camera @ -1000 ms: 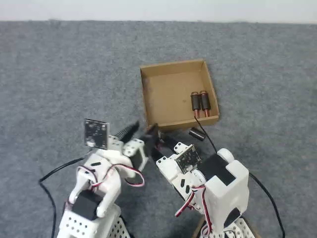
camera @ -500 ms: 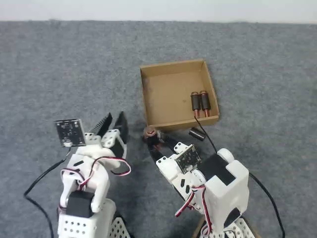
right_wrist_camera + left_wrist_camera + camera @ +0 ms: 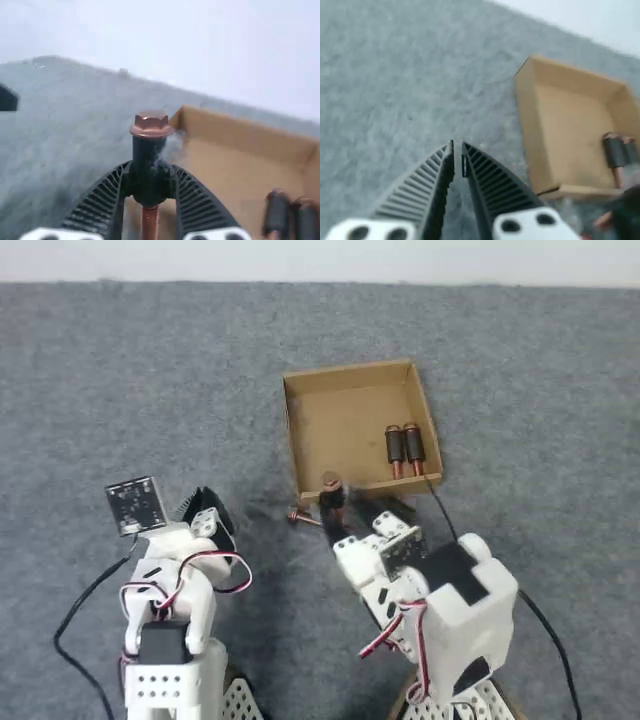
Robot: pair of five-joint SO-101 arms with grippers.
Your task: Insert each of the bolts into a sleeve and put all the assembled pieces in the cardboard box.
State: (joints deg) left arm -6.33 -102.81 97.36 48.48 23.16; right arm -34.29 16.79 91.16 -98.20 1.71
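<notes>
Clearance matters; jaws of the right gripper clamp the black-sleeved copper bolt at the near wall of the brown cardboard box; lift over before releasing. Those of the left gripper sit nearly closed, empty.

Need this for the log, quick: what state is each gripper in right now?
Left gripper: shut, holding nothing.
Right gripper: shut on a black cylindrical sleeve with a copper-coloured hex-head bolt through it.
</notes>
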